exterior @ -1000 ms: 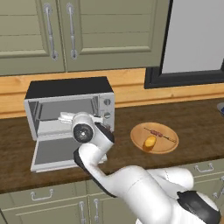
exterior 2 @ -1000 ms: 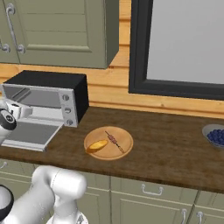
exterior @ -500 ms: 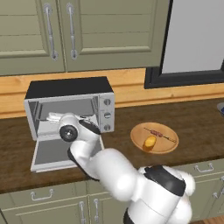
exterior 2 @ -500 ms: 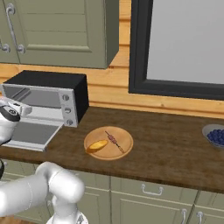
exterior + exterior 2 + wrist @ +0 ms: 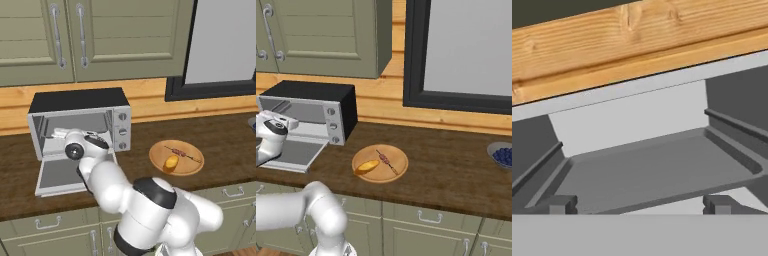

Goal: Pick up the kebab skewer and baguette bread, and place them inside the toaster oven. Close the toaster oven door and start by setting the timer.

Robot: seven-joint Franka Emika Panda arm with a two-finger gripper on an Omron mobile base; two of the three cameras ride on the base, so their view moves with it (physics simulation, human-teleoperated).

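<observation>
The toaster oven (image 5: 80, 102) stands at the counter's left with its door (image 5: 59, 175) dropped flat and open. My gripper (image 5: 56, 134) reaches into the oven mouth, above the door. In the hand view my gripper (image 5: 640, 205) is open, with nothing between its fingertips (image 5: 562, 204), and faces the grey oven interior (image 5: 647, 170). The baguette bread (image 5: 171, 162) and the kebab skewer (image 5: 183, 152) lie on a round wooden plate (image 5: 192, 165) to the oven's right, well away from the gripper. From the right base view the oven (image 5: 311, 107), baguette (image 5: 367, 166) and skewer (image 5: 386, 161) show too.
Knobs (image 5: 121, 131) run down the oven's right side. A bowl of blueberries (image 5: 502, 155) sits at the counter's far right. Upper cabinets (image 5: 65, 40) hang above the oven, and a dark-framed window (image 5: 456, 55) fills the wall to the right.
The arm has swung left, carrying the hand from the oven's middle toward the left part of its opening. The gripper stayed open. Plate, bread and skewer have not moved.
</observation>
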